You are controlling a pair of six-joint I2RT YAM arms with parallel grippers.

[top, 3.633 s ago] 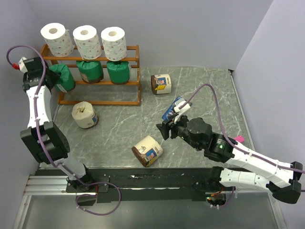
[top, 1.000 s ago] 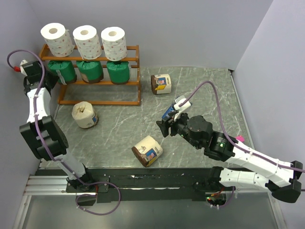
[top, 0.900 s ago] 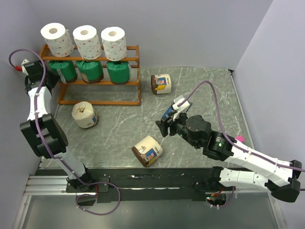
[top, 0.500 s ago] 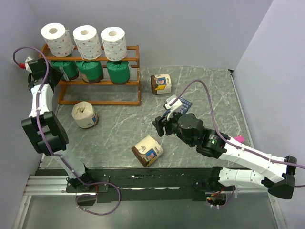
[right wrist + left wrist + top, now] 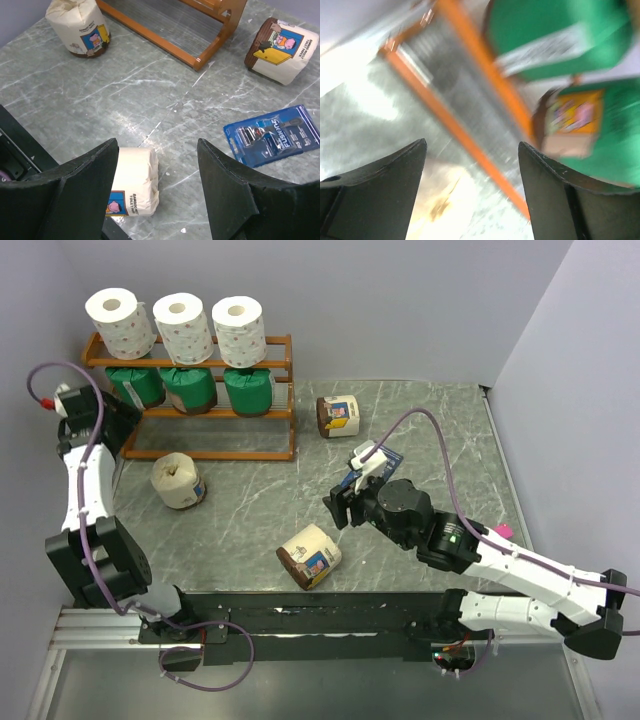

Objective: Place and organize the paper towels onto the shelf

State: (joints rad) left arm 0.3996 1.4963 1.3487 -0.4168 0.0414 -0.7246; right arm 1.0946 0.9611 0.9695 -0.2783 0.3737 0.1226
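Currently six of the paper towels sit on the shelf (image 5: 275, 412): three white rolls (image 5: 182, 326) stand upright in a row along the top tier, and three green rolls (image 5: 188, 388) line the middle tier just below them. Three cream-and-brown rolls (image 5: 178, 481) are on the table (image 5: 440, 430) (all of them off the rack). One stands upright just in front of the shelf's left end, and one lies on its side off the shelf's right end. The front roll (image 5: 131, 189) lies on its side near the table's near edge.

The right gripper (image 5: 155, 192) hovers over the table with its fingers (image 5: 67, 192) spread wide and holding nothing. The front roll shows between them, close to the left finger. A blue packet (image 5: 272, 135) lies flat on the table to the right of that roll.

The left gripper (image 5: 472, 192) is at the shelf's left end, fingers apart and bare. Its blurred wrist view shows orange slats and two green rolls.
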